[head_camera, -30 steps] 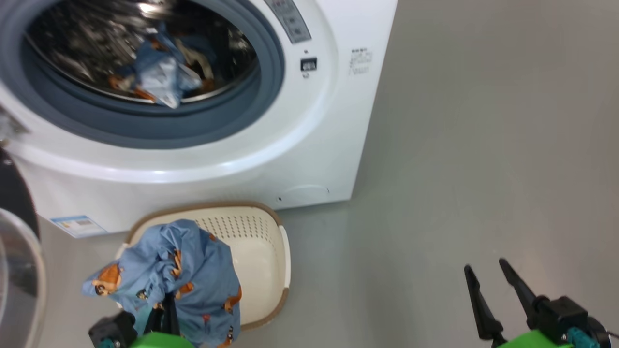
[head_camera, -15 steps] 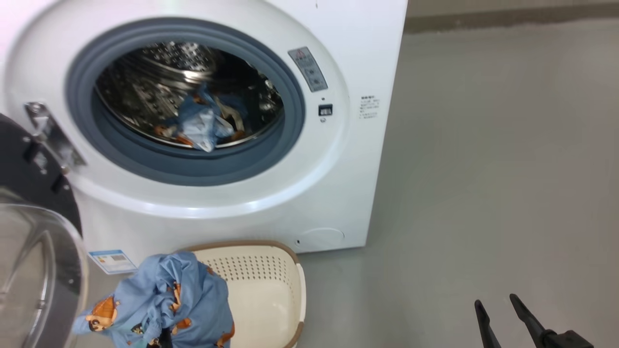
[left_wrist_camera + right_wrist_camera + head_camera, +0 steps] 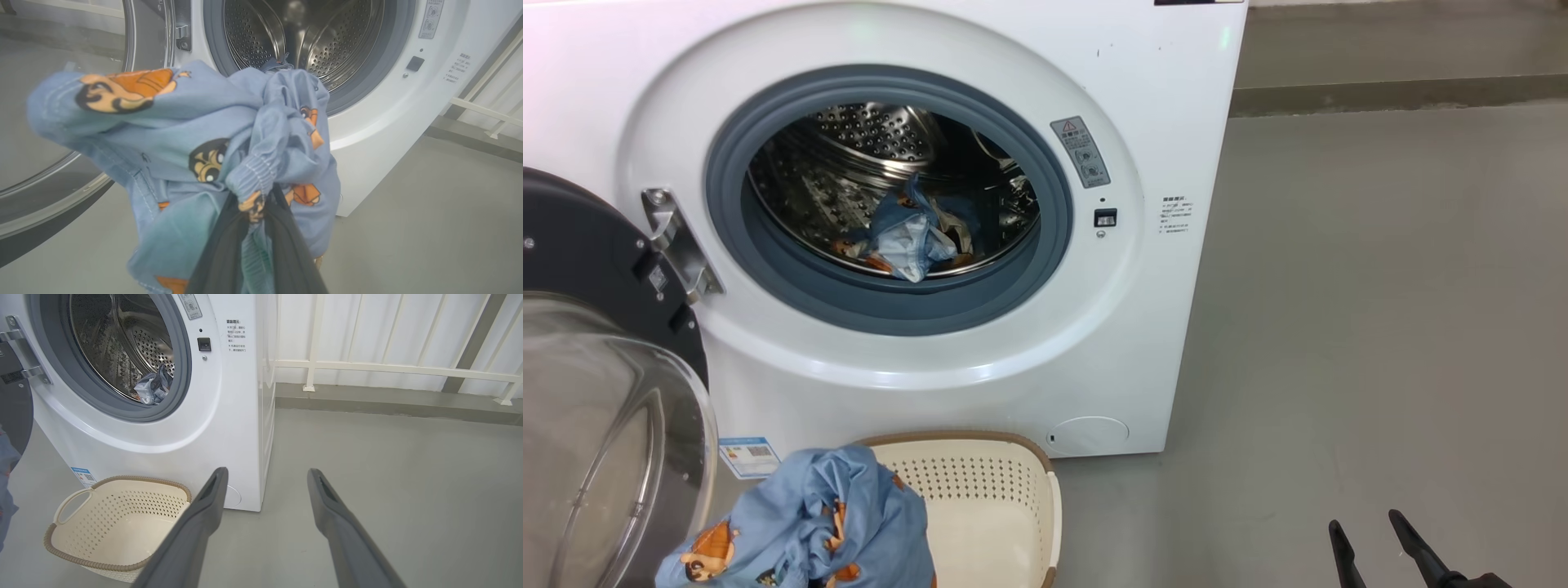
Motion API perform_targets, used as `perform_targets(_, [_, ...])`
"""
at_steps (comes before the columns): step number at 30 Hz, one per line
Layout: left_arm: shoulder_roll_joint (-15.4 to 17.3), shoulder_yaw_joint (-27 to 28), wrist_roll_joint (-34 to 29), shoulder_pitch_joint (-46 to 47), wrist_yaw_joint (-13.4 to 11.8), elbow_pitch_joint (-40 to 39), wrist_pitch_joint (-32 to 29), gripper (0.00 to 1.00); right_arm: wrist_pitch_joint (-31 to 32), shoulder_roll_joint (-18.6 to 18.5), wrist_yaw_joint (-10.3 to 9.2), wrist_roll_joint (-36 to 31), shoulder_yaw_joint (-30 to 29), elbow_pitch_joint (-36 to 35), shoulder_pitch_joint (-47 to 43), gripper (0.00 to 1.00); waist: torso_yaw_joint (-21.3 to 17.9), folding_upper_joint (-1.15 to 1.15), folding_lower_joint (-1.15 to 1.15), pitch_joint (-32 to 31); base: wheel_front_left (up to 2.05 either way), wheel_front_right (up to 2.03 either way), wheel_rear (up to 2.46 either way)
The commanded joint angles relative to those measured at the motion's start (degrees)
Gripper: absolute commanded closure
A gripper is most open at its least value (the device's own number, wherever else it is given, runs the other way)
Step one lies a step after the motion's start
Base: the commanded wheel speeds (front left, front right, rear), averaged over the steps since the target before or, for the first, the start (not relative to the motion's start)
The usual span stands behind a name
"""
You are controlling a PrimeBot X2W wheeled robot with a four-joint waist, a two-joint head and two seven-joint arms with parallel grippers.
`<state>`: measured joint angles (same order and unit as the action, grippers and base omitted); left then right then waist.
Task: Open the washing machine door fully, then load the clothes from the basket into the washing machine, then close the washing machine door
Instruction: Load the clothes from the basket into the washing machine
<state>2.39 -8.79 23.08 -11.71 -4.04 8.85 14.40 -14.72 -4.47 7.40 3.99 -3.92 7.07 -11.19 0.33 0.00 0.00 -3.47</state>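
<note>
Showed a white front-loading washing machine (image 3: 1143, 343) on a grey floor (image 3: 1380, 310), with the washing machine door (image 3: 580, 237) swung wide to the left on its metal hinge (image 3: 678, 245). Revealed a small heap of blue printed clothes (image 3: 907, 241) lying at the bottom of the steel drum (image 3: 866, 155).

Found the left gripper (image 3: 256, 200) pinched tight on a gathered cuff of a light blue garment (image 3: 229, 134) printed with orange cartoon animals. Hung that garment in the air in front of the machine, lower than the opening and over the left side of the basket (image 3: 135, 506) in the head view, with most of the cloth drooping loose around the fingers.

Placed the cream perforated basket on the floor just in front of the machine's lower panel, its inside bare in the right wrist view. Caught the right gripper (image 3: 266, 473) low at the right, well apart from the machine, fingers spread wide and holding nothing.

Judged loading nearly done, with this piece yet to go in.

Risked a slip, with only a small fold in the grip. Risked snagging the trailing cloth on the hinge or the blue-grey gasket (image 3: 768, 269) during the lift. Risked leaving a loose end draped over the gasket lip, to be trapped once the door shut.
</note>
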Motion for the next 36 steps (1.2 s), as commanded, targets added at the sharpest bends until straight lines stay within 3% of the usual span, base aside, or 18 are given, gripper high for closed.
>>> perform_targets(1, [0.5, 1.5, -0.2, 1.1, -0.1, -2.1, 0.6, 1.00, -0.3, -0.6, 0.09, -0.5, 1.5, -1.6, 0.7, 0.00, -0.1, 0.00, 0.00, 0.1, 0.00, 0.00, 0.00])
perform_targets(12, [0.5, 1.1, -0.6, 2.1, 0.6, -3.7, 0.6, 1.00, -0.3, -0.3, 0.09, -0.1, 2.1, -1.7, 1.6, 0.00, -2.6, 0.00, 0.00, 2.6, 0.00, 0.00, 0.00])
perform_targets(18, [0.5, 0.6, -1.8, 7.3, 0.5, -1.9, 0.6, 1.00, -0.3, 0.3, 0.09, 0.6, 3.3, -1.4, 3.1, 0.00, -5.2, 0.00, 0.00, 6.0, 0.00, 0.00, 0.00])
perform_targets(28, [1.1, 3.7, -2.8, 23.4, -0.2, 5.9, 0.6, 1.00, -0.3, 0.8, 0.09, 2.8, 6.0, -1.6, 9.9, 0.00, -10.4, 0.00, 0.00, 15.6, 0.00, 0.00, 0.00])
perform_targets(36, [5.9, 6.9, -3.7, 41.0, -0.8, 15.4, 0.5, 1.00, -0.3, 1.3, 0.09, 5.5, 10.7, -1.1, 16.7, 0.00, -15.6, 0.00, 0.00, 24.0, 0.00, 0.00, 0.00])
